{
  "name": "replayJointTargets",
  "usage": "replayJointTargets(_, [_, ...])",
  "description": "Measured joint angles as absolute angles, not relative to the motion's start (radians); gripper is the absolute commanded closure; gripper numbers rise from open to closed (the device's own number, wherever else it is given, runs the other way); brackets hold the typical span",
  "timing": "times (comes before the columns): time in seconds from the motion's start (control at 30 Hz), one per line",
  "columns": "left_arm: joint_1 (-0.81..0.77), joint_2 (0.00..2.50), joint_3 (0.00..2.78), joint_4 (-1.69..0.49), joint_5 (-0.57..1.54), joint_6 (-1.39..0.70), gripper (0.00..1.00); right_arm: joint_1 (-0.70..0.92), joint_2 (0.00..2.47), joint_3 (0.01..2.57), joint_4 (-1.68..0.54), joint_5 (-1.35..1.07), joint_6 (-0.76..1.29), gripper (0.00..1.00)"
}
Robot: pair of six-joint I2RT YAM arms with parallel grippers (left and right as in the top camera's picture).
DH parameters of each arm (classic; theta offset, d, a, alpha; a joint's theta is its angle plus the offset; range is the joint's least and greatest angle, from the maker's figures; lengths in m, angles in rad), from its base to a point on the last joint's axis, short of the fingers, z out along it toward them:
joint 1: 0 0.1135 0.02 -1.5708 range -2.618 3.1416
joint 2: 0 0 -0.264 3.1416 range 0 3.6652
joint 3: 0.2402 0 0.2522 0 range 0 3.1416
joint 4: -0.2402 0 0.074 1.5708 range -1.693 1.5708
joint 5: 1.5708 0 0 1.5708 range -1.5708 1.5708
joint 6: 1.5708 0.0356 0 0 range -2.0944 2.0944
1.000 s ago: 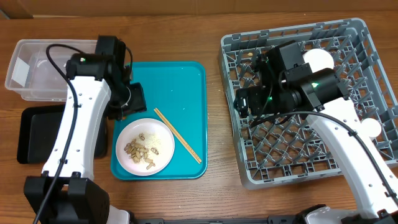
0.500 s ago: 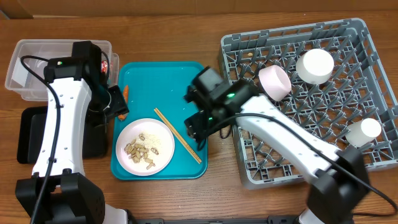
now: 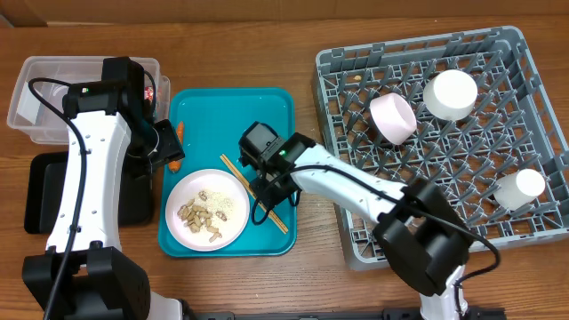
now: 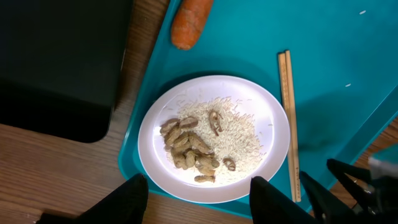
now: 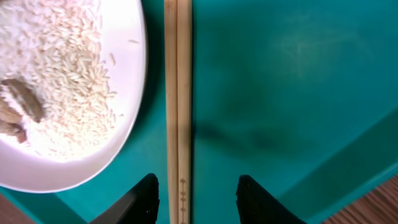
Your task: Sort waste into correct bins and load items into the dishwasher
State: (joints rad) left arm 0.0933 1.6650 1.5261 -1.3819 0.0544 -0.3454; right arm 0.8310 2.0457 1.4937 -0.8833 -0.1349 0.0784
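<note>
A white plate of tan peanut shells and rice lies on the teal tray. The orange carrot lies at the tray's left edge, beside my left arm. My left gripper hovers open above the tray's left edge, holding nothing. A pair of wooden chopsticks lies right of the plate. My right gripper is low over them, open, its fingers astride the sticks without touching. The grey dish rack holds two bowls and a cup.
The clear tub stands at the back left, with a red-and-white wrapper at its right end. The black tray lies in front of it, under my left arm. My right arm reaches from the rack side across to the teal tray.
My right arm swung from the rack to the teal tray and came down over the chopsticks, its jaws narrowing. My left arm drew back off the tray, uncovering the carrot, then held still.
</note>
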Motion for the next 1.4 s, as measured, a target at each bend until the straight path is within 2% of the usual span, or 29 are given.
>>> replayJointTargets(0.27, [0.093,1.665,1.526,-1.38,0.054,-0.345,0.45,0.835,2.088,1.494,-0.869,-0.114,0.078,0.6])
replayJointTargets(1.4, [0.093,1.665,1.526,-1.372,0.054,-0.345,0.44,0.867,2.088,1.494,-0.865,-0.043,0.078,0.6])
